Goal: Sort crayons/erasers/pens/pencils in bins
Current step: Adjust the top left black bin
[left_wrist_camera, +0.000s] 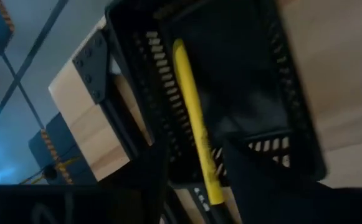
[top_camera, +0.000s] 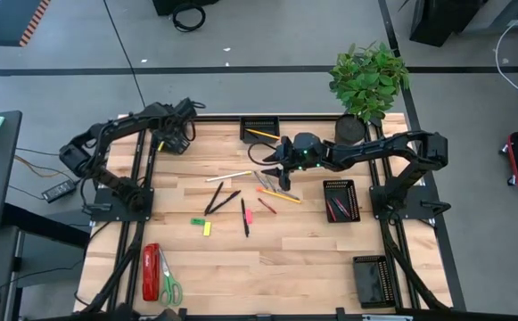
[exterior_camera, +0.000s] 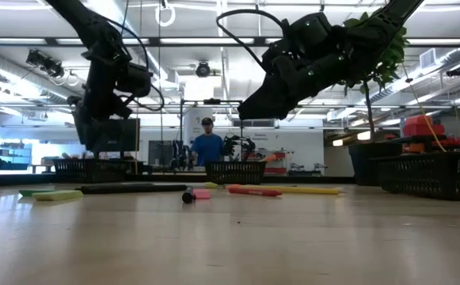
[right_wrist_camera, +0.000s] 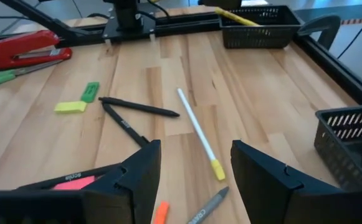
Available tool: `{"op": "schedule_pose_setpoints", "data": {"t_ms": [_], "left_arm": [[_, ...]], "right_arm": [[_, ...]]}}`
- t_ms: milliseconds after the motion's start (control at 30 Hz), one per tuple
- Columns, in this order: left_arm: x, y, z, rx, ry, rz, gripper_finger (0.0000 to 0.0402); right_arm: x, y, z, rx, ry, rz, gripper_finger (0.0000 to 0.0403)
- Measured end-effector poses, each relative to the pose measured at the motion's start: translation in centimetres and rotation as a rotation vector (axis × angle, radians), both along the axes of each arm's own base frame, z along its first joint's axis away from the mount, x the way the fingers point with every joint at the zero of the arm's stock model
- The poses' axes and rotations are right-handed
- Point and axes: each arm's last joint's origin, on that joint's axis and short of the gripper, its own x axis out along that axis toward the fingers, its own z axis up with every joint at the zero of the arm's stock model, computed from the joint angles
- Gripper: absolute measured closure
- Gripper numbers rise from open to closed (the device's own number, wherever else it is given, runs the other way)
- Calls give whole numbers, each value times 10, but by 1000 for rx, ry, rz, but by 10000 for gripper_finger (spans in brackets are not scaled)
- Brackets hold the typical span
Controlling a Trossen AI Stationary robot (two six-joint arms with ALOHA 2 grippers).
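Note:
A yellow pencil lies in the black mesh bin at the table's far left corner, along one long wall. My left gripper stands open over that bin, one finger on each side of the pencil's near end. My right gripper hangs open above the table's middle, with nothing between its fingers. Below and beyond it lie a white pen, three black pens, a grey pen, an orange crayon, and green, yellow and pink erasers. My left gripper has its fingers apart around the pencil's near end, slanting down from above. One finger stands very close to the pencil, and I cannot tell whether it touches it. The pencil rests in the bin.
A second bin at the far middle holds a yellow pencil. A third at the right holds red sticks, and another stands at the near right. A red stapler and scissors lie near left. A plant pot stands at the far right.

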Motion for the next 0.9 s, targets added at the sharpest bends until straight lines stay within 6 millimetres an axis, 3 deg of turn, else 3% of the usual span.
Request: {"op": "schedule_pose_setpoints", "data": {"t_ms": [300, 467, 667, 900], "left_arm": [[38, -16, 17, 95, -94, -163, 219], [67, -24, 23, 161, -150, -392, 228], [80, -2, 14, 163, -272, -514, 223], [73, 31, -22, 55, -258, -502, 212]], "right_arm": [[1, 9, -2, -9, 24, 35, 203], [2, 9, 0, -26, 2, 40, 203], [2, 9, 0, -14, 0, 34, 203], [3, 11, 0, -5, -1, 37, 203]]}}
